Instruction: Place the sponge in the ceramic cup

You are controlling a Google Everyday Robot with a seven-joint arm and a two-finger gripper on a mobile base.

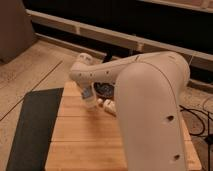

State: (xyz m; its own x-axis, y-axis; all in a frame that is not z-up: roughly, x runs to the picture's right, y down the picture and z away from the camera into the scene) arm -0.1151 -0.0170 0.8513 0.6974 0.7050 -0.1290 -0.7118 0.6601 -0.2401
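**Item 1. Hand**: is held well above the wooden table, at the end of my white arm. It is shut; whether it is holding something thin, I cannot tell.

**Item 2. Sponge**: not surely seen. The pale peach piece on the table just beside the hand, on the side toward my arm's bulk, looks like a capped bottle lying on its side. It is partly hidden, so this is not certain.
- Handling, as I judge it: light, soft, springy, not fragile, grippy rather than slippery.
- Best hold: across the narrower sides, at mid-length, with a light squeeze.

**Item 3. Ceramic cup**: not surely seen. A dark rounded shape just behind the hand, under my arm, may be it. I judge it hard, heavier and breakable, so I keep knocks off its rim.

**Item 4. Dark mat**: lies well off on the hand's far side, along the table edge.
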